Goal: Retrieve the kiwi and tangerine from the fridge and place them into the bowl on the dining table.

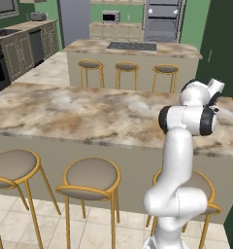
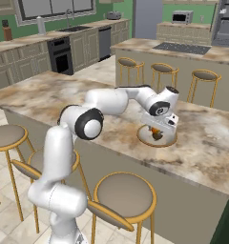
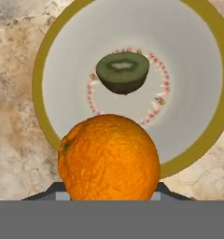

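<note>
The tangerine (image 3: 109, 158) sits between the dark fingertips of the gripper (image 2: 157, 129), close against the hand camera and poised directly above the bowl (image 3: 205, 135) — the jaws appear closed on the fruit, though the fingers themselves are largely hidden behind it. Below it, in the middle of the bowl's pale floor, lies the kiwi (image 3: 122, 71), a cut green half ringed by a small red pattern. That half of the job reads as done.

From the right base camera, the white arm reaches out over the dining table (image 2: 59, 95), the hand tipped down over the bowl (image 2: 169, 141), a spot of orange visible just beneath it. The bowl rests on the marbled top, toward the near edge of the table. Stools (image 2: 124, 195) stand along the table's near side.

What is left, by this showing, is the last step — to let the tangerine go so that it drops in beside the kiwi. Whether it already touches the bowl cannot be told. Beyond the table stands a smaller island with a cooktop (image 1: 132, 46), and far behind that the slate-grey fridge (image 1: 74, 20).
</note>
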